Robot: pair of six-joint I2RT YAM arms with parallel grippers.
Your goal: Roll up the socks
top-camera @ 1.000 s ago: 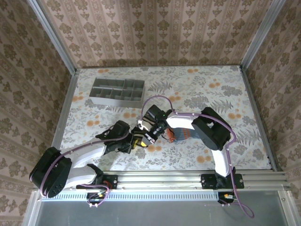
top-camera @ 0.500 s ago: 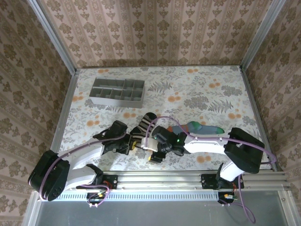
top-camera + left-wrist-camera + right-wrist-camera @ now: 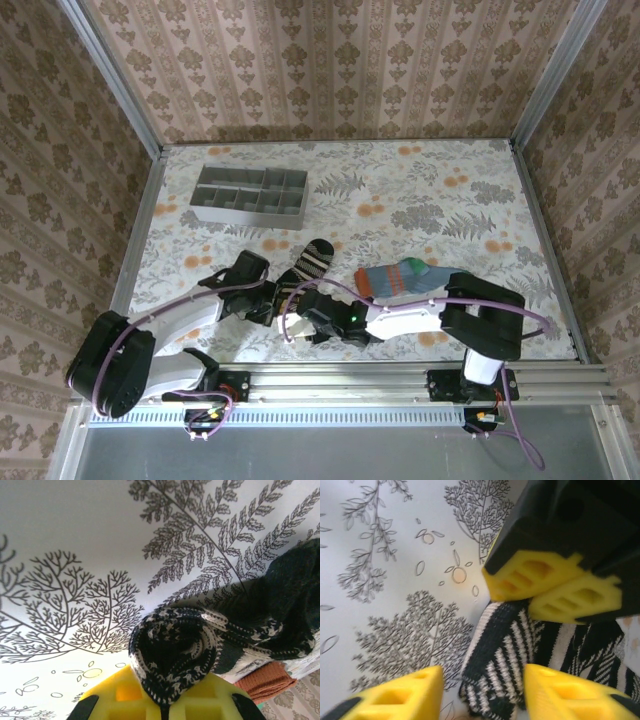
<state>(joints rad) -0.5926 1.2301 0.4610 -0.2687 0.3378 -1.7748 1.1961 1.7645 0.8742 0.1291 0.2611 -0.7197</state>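
The left gripper (image 3: 162, 700) is pressed together on the curled end of the black-and-cream striped sock (image 3: 175, 645), probably pinning the started roll so it cannot spring open. The right gripper (image 3: 482, 690) stands spread, its fingers (image 3: 395, 695) straddling that same end, seemingly placed to take over. The sock's toe trails off across the table (image 3: 450, 190). The teal-grey sock (image 3: 400, 277) lies flat nearby and the grey tray (image 3: 250, 195) well apart.
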